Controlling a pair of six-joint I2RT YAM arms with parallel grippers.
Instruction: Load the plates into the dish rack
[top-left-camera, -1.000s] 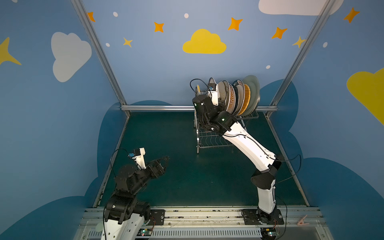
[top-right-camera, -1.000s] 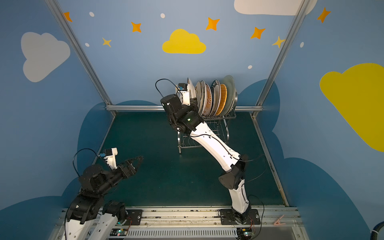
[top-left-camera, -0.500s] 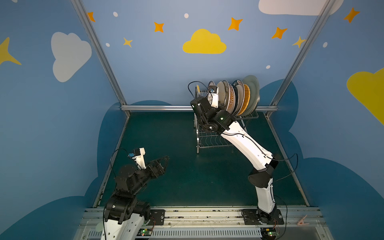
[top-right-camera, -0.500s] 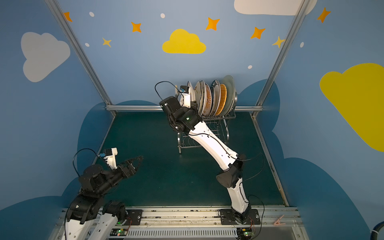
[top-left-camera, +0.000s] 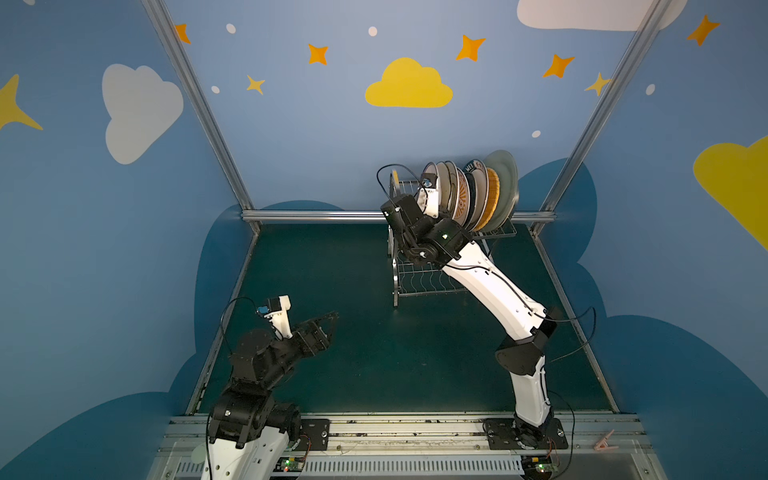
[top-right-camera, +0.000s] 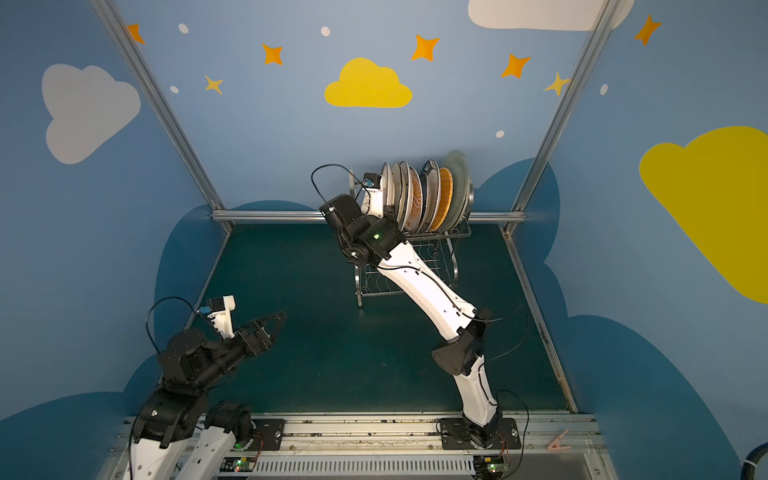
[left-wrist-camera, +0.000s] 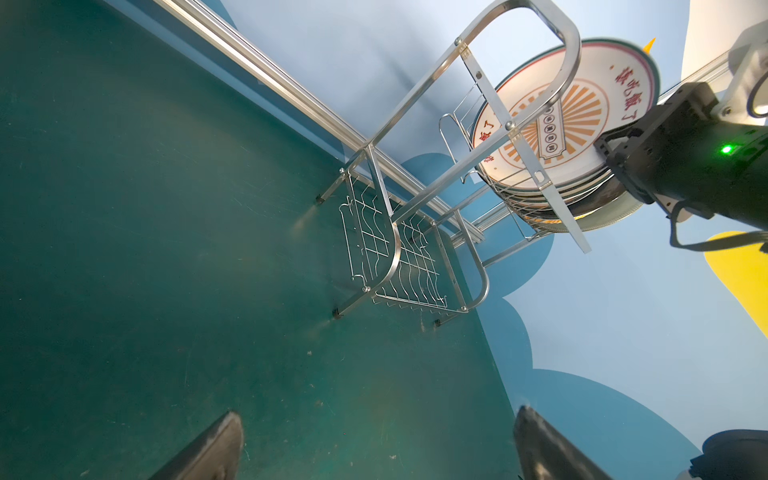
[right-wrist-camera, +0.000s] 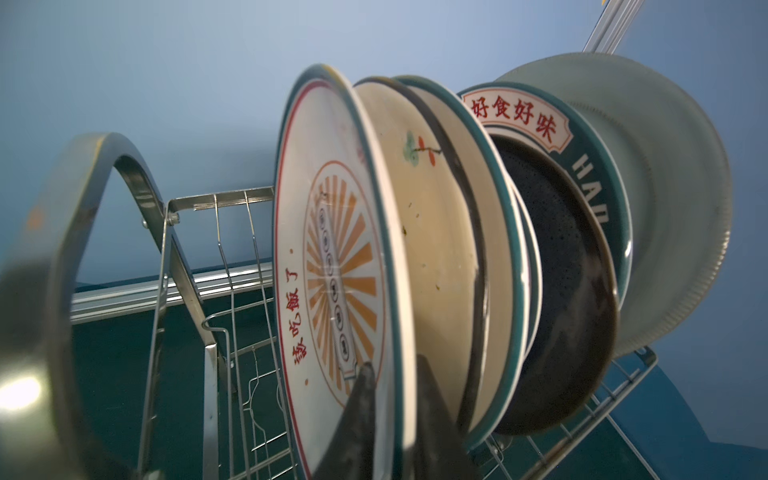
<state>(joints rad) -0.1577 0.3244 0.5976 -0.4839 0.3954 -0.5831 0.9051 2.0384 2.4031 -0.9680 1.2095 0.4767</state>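
At one o'clock on the green table (top-left-camera: 353, 365), the dish rack (top-left-camera: 394, 270) carries the plates (top-left-camera: 478, 195) on edge in its upper tier. Right gripper (right-wrist-camera: 395, 365) straddles the endmost sunburst plate (right-wrist-camera: 332, 249) at its rim; clamping cannot be confirmed. Left gripper (left-wrist-camera: 378, 413), eight o'clock, stands wide apart, empty.

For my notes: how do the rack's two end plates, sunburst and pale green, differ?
The sunburst plate has orange rays; the pale green plate is plain. The right gripper straddles the sunburst plate's rim, not the pale green plate's. Both stand on edge in the dish rack.
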